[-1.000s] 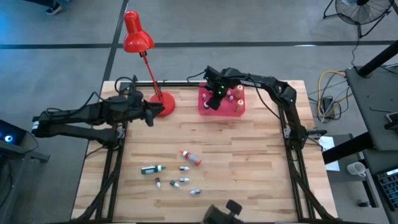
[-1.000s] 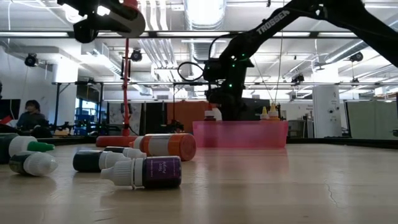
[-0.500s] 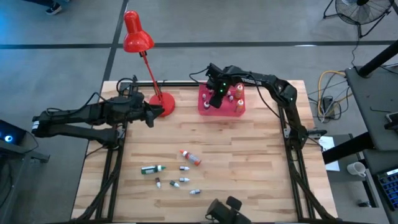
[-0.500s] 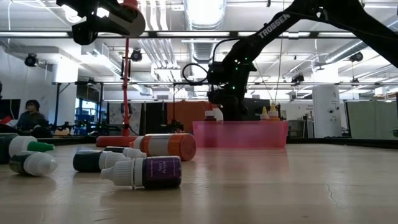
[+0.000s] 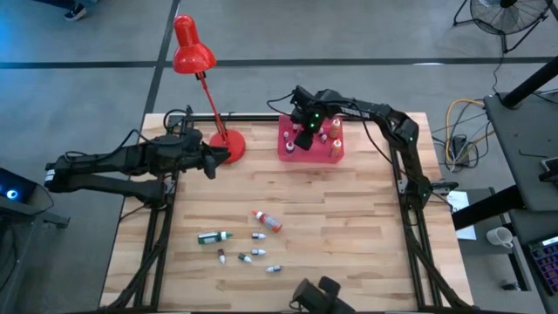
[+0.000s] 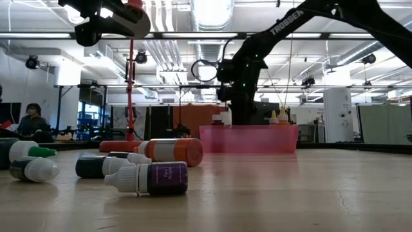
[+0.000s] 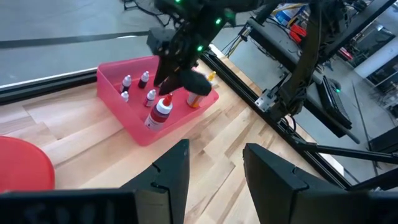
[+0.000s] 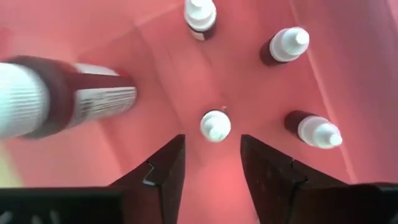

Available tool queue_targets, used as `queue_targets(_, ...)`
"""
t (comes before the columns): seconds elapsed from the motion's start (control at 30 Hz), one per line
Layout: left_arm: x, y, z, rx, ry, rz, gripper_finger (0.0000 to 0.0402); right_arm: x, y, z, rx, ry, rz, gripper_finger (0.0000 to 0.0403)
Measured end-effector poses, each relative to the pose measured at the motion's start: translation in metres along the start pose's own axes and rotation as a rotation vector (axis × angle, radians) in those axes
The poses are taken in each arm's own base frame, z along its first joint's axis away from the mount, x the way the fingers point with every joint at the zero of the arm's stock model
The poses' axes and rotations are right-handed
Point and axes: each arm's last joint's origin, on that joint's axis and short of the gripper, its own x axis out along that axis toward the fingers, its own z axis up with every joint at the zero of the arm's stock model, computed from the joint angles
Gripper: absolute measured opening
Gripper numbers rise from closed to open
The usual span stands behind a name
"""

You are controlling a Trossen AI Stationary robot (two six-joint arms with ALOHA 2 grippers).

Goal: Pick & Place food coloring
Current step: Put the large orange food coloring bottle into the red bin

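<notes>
1. The right pincer (image 5: pixel 307 133) hangs over the pink tray (image 5: pixel 289 150) at the far edge of the wooden surface (image 5: pixel 349 227). Its fingers are spread and hold nothing.
2. In the right wrist view a small white-capped bottle (image 8: pixel 215 125) stands upright on the tray floor in line with the gap between the fingers, free of both. Three more small bottles stand around it, and a larger dark-red bottle (image 8: pixel 68 102) is alongside.
3. The left pincer (image 5: pixel 209 159) waits above the surface beside the base of the red lamp (image 5: pixel 228 143), fingers parted and empty.
4. More food coloring lies loose on the near half of the surface: an orange-red bottle (image 5: pixel 267 221), a dark green bottle (image 5: pixel 212 236) and several tiny whitish ones (image 5: pixel 257 253) close by.
5. In the low view a purple-labelled bottle (image 6: pixel 151 178) lies on its side nearest the camera.
</notes>
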Motion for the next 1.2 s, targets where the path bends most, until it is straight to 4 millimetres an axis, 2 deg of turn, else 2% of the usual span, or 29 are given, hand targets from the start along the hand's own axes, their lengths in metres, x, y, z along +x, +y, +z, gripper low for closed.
queue_targets(0.17, 0.0, 0.0, 0.0, 0.008, 0.0, 0.0, 0.0124, -0.021, 0.006, -0.006, -0.003, 0.02, 0.007, 0.0162)
queue_targets(0.33, 0.001, 0.0, -0.001, 0.032, 0.006, 0.005, 0.0124, -0.044, 0.025, -0.011, -0.085, 0.009, 0.092, 0.0163)
queue_targets(0.53, 0.01, 0.004, -0.011, 0.079, 0.072, 0.049, 0.0124, -0.056, 0.063, -0.011, -0.195, -0.024, 0.165, 0.0153)
queue_targets(0.7, 0.022, 0.008, -0.024, 0.131, 0.226, 0.081, 0.0124, -0.062, 0.1, -0.017, -0.309, -0.01, 0.19, 0.0145)
queue_targets(0.83, 0.035, 0.012, -0.042, 0.267, 0.406, 0.053, 0.0124, -0.062, 0.128, -0.026, -0.421, 0.01, 0.211, 0.0139)
queue_targets(0.93, 0.047, 0.017, -0.058, 0.444, 0.519, -0.012, 0.0124, -0.063, 0.141, -0.034, -0.47, 0.027, 0.223, 0.0136)
queue_targets(1.07, 0.065, 0.023, -0.075, 0.662, 0.613, -0.045, 0.0124, -0.066, 0.15, -0.044, -0.481, 0.042, 0.228, 0.0134)
queue_targets(1.2, 0.086, 0.024, -0.087, 0.772, 0.667, -0.072, 0.0124, -0.064, 0.156, -0.056, -0.471, 0.076, 0.234, 0.0134)
